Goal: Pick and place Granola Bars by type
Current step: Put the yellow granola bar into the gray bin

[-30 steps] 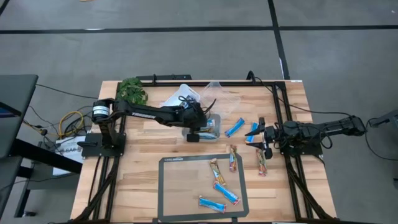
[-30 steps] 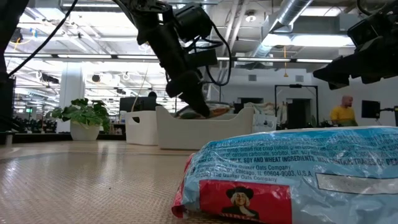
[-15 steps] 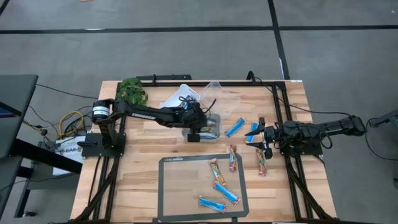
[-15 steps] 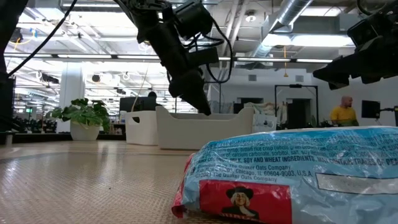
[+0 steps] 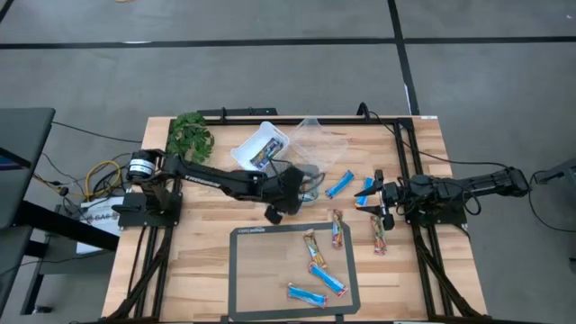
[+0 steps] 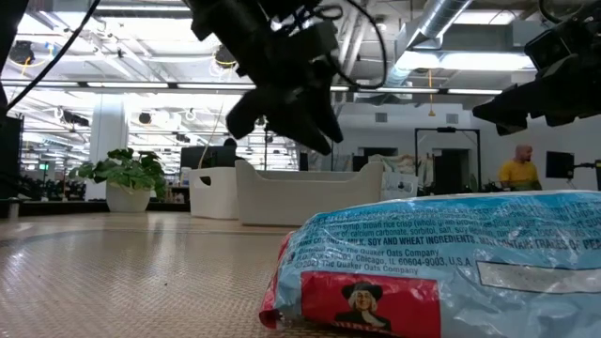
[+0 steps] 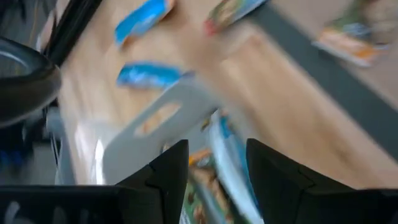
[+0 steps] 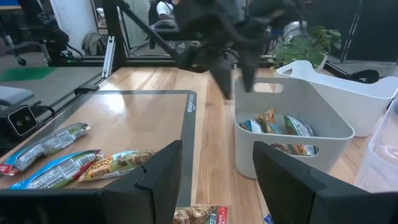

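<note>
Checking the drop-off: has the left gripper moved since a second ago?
Yes. The left gripper has pulled off the grey tub, toward the mat.

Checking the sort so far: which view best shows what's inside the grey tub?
The right wrist view: the grey tub faces it, bars visible inside. High view hides it behind the left gripper; low view shows only a wall.

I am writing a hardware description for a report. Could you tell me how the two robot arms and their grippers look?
Both arms are dark, almost black, built of slim jointed segments. The left arm carries pale lettering along its link and a round silver part at its base, with yellow cables beside it. The left gripper and right gripper each have two dark, flat, angular fingers. Black cables loop off the wrists.
</note>
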